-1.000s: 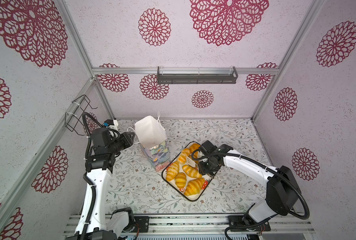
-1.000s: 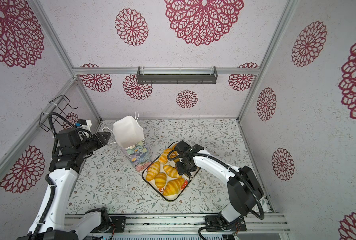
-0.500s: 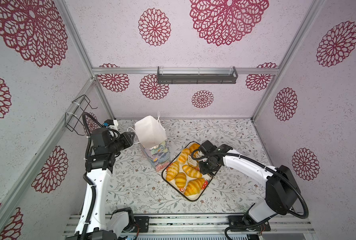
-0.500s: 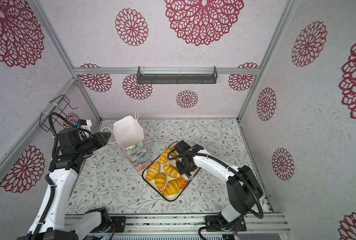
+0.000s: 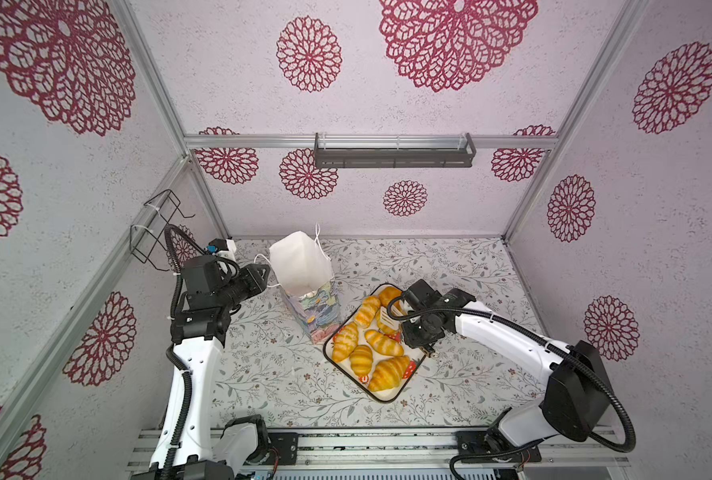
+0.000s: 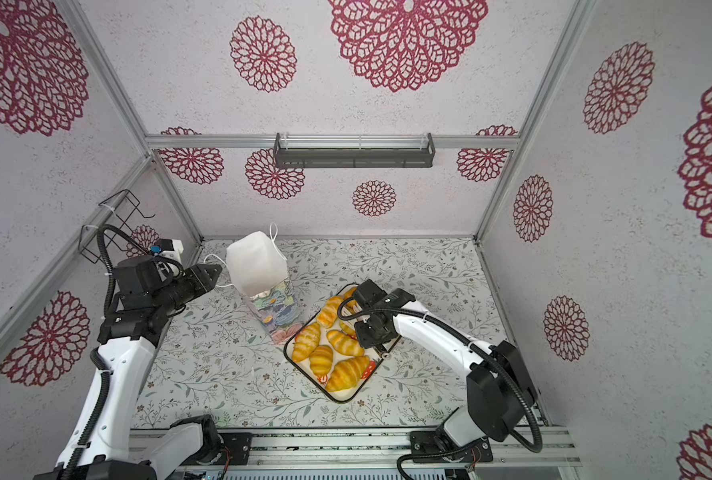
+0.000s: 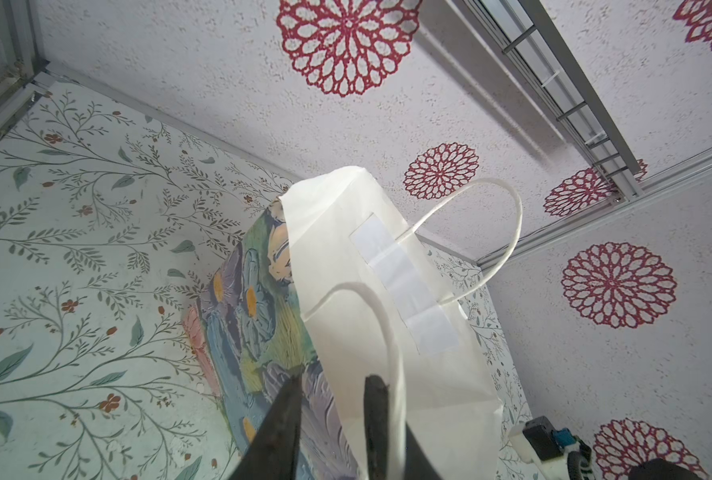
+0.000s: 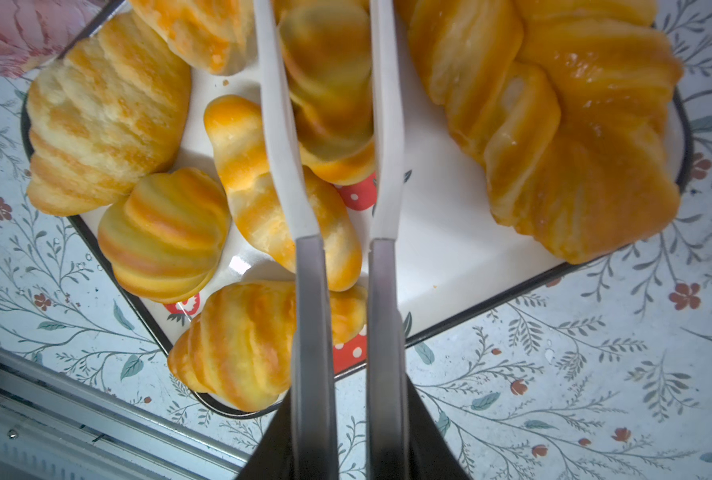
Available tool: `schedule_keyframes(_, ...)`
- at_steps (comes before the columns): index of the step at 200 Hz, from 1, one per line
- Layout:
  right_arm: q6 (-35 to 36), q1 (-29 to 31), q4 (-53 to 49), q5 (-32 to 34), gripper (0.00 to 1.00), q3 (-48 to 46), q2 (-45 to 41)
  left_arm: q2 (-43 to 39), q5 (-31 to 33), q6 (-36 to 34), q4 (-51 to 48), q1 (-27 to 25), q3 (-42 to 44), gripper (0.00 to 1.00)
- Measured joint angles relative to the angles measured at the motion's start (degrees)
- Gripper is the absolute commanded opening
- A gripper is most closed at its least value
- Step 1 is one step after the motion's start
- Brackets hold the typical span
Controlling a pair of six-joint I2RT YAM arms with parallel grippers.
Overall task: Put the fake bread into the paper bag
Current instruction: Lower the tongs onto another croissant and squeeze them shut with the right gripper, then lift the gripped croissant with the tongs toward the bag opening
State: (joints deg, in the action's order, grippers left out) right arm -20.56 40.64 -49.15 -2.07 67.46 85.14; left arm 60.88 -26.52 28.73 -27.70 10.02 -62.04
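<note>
Bright even light, soft shadows (wrist close-ups partly blurred).

Top views high; wrist views close (table (image 5: 262,374) shared).

Glossy, pale-striped golden fake bread (image 5: 387,372) piled on a tray (image 5: 388,400) mid-bench (image 5: 262,374), floral paper bag (image 5: 300,266) standing open just left

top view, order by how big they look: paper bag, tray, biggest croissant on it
1. tray and paper bag: about alike; the tall bag reaches nearer the camera, so no ranking between them.
2. biggest croissant: clearly smallest.
</note>
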Motion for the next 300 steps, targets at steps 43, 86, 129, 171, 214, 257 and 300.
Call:
schedule_keyframes(43, -0.02, 0.0, -2.4, 0.59, 0.3, 0.26, -2.54, 0.0, 0.0, 0.0, 0.0, 0.0, 0.0, 0.3)
schedule_keyframes(86, -0.02, 0.0, -3.89, 0.72, 0.29, 3.82, -3.28, 0.0, 0.0, 0.0, 0.02, 0.0, 0.0, 0.31)
schedule_keyframes(129, 0.02, 0.02, -5.05, 0.72, 0.29, 9.27, -3.41, 0.0, -0.02, 0.0, 0.02, 0.0, 0.0, 0.32)
schedule_keyframes(171, 0.44, 0.61, -6.45, 0.76, 0.29, 16.76, -3.41, 0.02, -0.02, 0.0, 0.02, 0.0, 0.0, 0.33)
schedule_keyframes(214, 1.55, 3.08, -7.89, 1.73, 0.3, 26.69, -2.12, 0.66, 0.2, -0.02, -0.04, 0.0, 0.0, 0.33)
schedule_keyframes(257, 2.97, 6.19, -8.15, 2.49, 0.3, 34.75, 1.66, 0.79, 1.4, -0.22, -0.24, 0.0, 0.0, 0.34)
schedule_keyframes(300, 3.56, 9.01, -8.11, 3.5, 0.3, 38.91, 4.61, 1.64, 3.15, -0.48, -0.96, 0.0, 0.0, 0.34)
